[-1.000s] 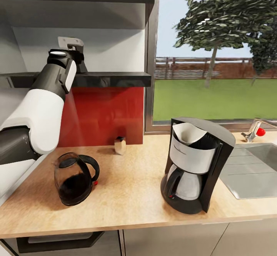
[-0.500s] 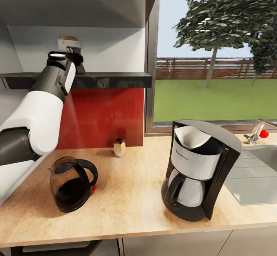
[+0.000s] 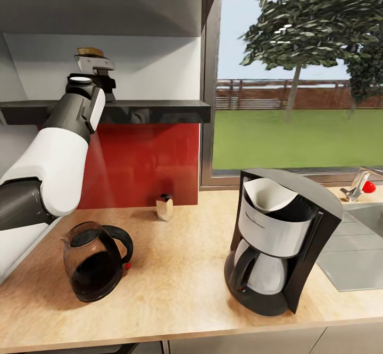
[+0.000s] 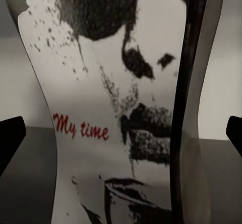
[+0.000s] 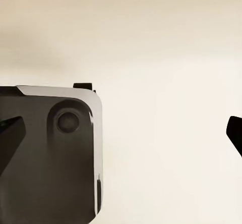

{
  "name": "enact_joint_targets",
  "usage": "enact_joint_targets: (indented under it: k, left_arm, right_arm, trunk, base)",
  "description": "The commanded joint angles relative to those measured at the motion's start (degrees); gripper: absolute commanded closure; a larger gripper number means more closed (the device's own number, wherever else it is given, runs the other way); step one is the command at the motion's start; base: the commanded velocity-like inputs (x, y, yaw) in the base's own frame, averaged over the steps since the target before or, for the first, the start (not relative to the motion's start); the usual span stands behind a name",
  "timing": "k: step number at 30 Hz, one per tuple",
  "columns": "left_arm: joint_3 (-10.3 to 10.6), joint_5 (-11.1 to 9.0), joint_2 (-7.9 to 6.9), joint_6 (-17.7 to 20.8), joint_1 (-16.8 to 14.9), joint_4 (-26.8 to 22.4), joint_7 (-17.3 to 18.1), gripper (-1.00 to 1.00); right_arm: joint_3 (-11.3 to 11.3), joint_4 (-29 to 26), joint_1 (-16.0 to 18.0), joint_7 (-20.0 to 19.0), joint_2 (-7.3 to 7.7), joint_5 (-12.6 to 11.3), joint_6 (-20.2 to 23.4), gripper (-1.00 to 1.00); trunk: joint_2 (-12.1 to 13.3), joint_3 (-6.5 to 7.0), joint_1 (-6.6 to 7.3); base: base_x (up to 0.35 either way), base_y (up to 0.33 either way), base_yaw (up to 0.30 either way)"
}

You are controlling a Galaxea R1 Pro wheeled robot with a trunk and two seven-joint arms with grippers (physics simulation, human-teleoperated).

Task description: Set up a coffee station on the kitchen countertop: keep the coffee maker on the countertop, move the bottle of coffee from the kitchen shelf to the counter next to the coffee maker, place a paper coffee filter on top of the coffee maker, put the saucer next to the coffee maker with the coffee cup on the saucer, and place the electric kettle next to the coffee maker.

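Observation:
The bottle of coffee [image 4: 116, 108] stands on the black kitchen shelf [image 3: 154, 110]. Its pale "My time" label is close up in the left wrist view, and its amber lid [image 3: 90, 52] peeks above my left wrist. My left gripper [image 3: 96, 66] is open, with one fingertip on each side of the bottle. The coffee maker [image 3: 276, 242] stands on the kitchen countertop [image 3: 181, 290], and the paper coffee filter [image 3: 268, 192] sits in its top. The electric kettle [image 3: 96, 261] rests on the counter at the left. My right gripper [image 5: 121, 133] is open over a cream surface. The saucer and coffee cup are out of view.
A small tan shaker [image 3: 165, 207] stands by the red backsplash. A sink [image 3: 356, 253] with a faucet [image 3: 361, 184] lies right of the coffee maker. A thicker dark board hangs above the shelf. Bare counter lies between the kettle and the coffee maker.
The whole head view has shifted, so the camera moved. The bottle's amber lid has come into sight above my left gripper, which stays at the shelf.

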State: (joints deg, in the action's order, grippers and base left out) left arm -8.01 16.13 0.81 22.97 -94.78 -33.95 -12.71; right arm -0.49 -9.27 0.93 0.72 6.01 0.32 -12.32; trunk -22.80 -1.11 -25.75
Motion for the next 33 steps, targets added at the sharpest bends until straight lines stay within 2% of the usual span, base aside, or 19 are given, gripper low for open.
enact_joint_targets:
  k: [1,23,33]
  left_arm:
    - [-0.25,0.31,0.07,0.23,-0.05,-0.06,0.06,-1.0]
    - [-0.25,0.28,0.07,0.23,0.45,-0.02,0.2,-1.0]
    - [-0.21,0.43,0.1,0.31,2.61,-2.55,0.23,-1.0]
  right_arm:
    - [-0.04,0.04,0.04,0.07,-0.02,0.03,-0.18,-1.0]
    - [-0.04,0.04,0.04,0.07,-0.02,0.03,-0.16,-1.0]
    - [-0.04,0.06,0.04,0.07,0.01,0.03,-0.16,-1.0]
  trunk:
    - [-0.11,-0.12,-0.03]
    - [-0.11,-0.12,-0.03]
    - [-0.11,-0.12,-0.03]
  base:
    - [0.002,0.0,0.0]
    - [0.021,0.0,0.0]
    - [0.002,0.0,0.0]
